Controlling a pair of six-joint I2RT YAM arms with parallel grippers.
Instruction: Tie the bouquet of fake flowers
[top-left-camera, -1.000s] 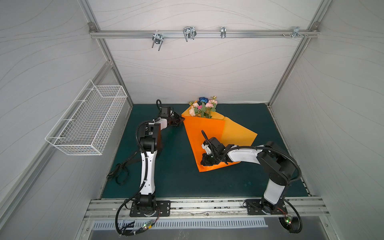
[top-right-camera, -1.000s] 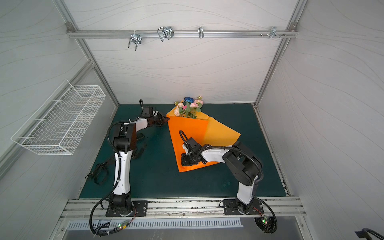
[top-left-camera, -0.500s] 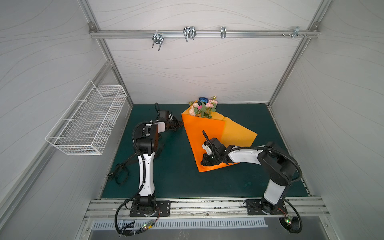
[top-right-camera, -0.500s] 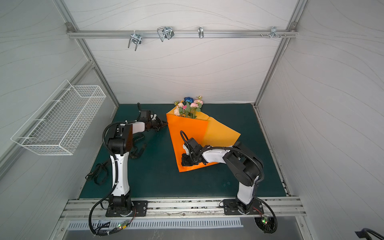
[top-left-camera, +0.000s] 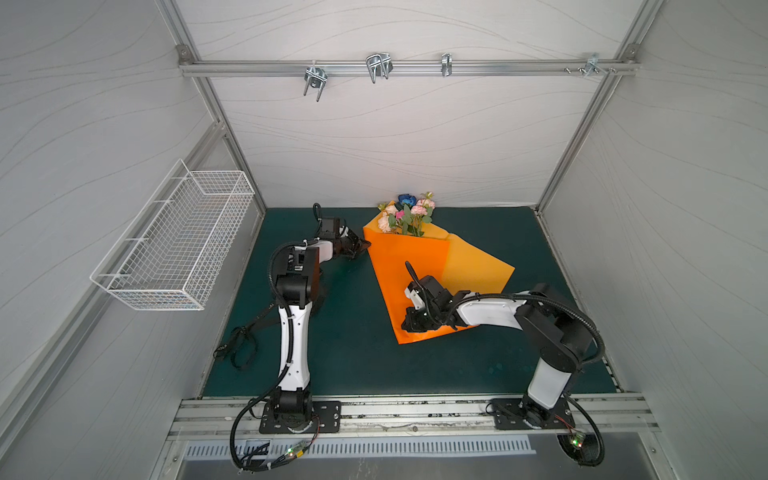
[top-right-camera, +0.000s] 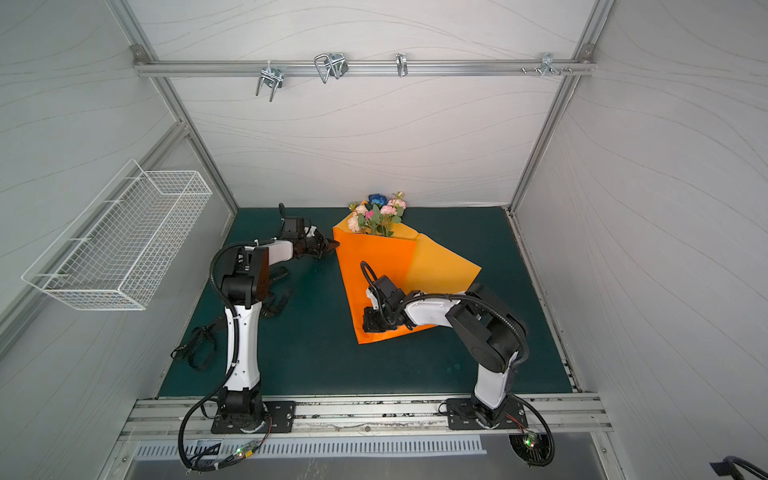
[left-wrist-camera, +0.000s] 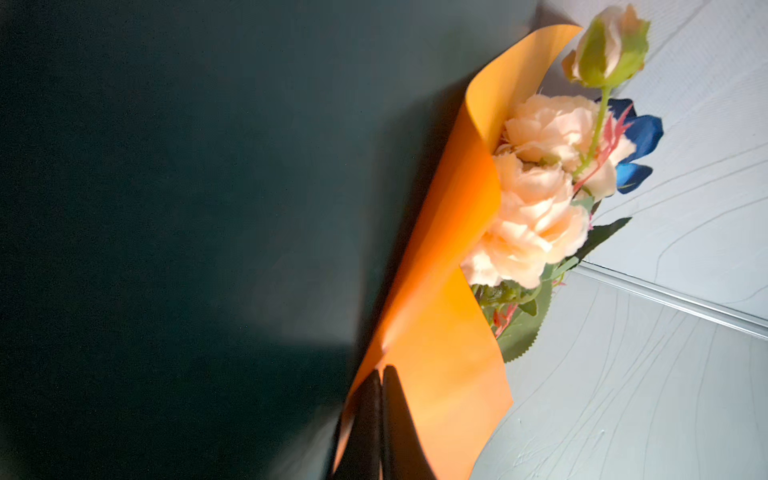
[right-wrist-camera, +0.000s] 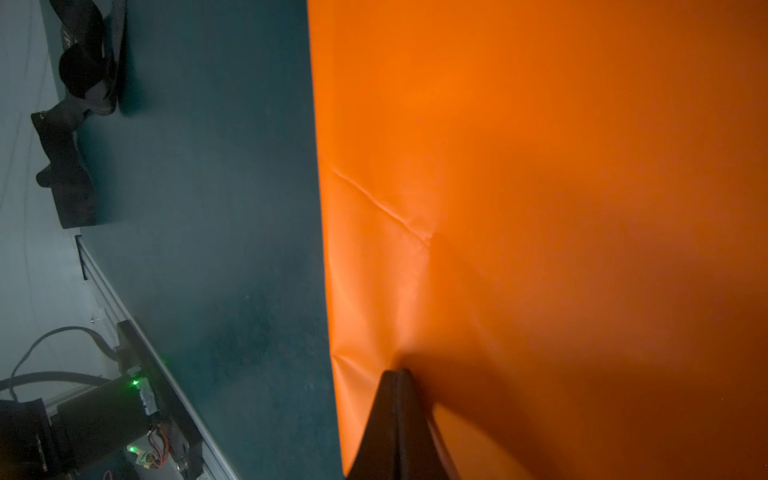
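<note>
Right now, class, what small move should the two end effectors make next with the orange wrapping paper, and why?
Probably roll the folded side toward the flat lighter flap. The left end effector is shut on the orange wrapping paper beside the bouquet of fake flowers, the right end effector pinches its lower end, and the black ribbon lies unused.

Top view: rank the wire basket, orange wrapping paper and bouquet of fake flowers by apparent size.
Largest, alike: wire basket and orange wrapping paper; basket hangs nearer the camera, so unranked.
Smallest: bouquet of fake flowers, only blooms showing.
</note>
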